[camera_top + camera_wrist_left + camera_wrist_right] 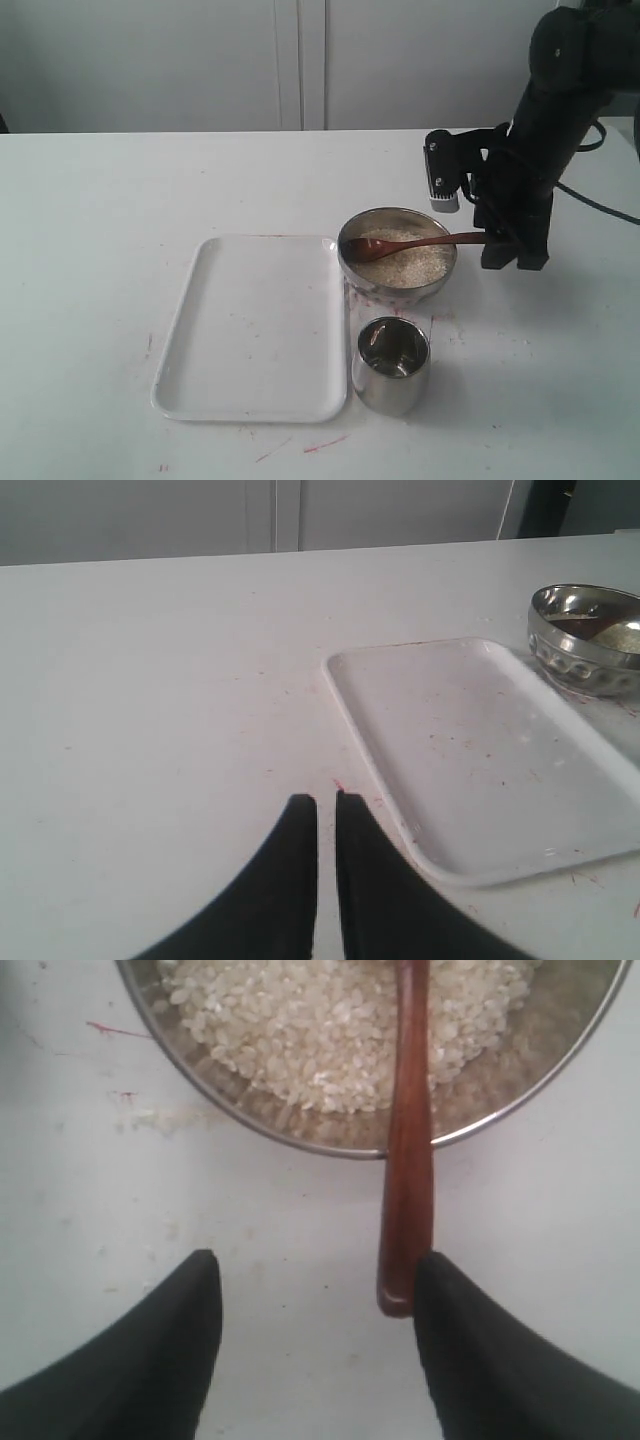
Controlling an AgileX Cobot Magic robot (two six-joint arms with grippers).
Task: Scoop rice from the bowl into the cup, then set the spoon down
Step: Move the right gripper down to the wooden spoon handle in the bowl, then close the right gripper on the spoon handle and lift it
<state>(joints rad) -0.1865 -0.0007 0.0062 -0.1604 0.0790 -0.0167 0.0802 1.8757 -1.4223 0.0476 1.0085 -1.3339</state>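
The steel bowl (pixel 396 291) holds a heap of rice (pixel 408 264) and stands right of the tray. The wooden spoon (pixel 420 242) lies with its head in the rice and its handle out over the right rim. The empty steel cup (pixel 391 366) stands just in front of the bowl. My right gripper (pixel 318 1257) is open at the end of the spoon handle (pixel 408 1160); the handle tip lies against the inside of one finger, and the other finger is well apart from it. My left gripper (pixel 326 798) is shut on nothing, well above the table by the tray's near-left corner.
A flat white tray (pixel 255 330) lies left of the bowl and cup. In the left wrist view the tray (pixel 480 750) and the bowl (pixel 585 665) show beyond the fingers. Red marks speckle the white table. The right arm stands right of the bowl.
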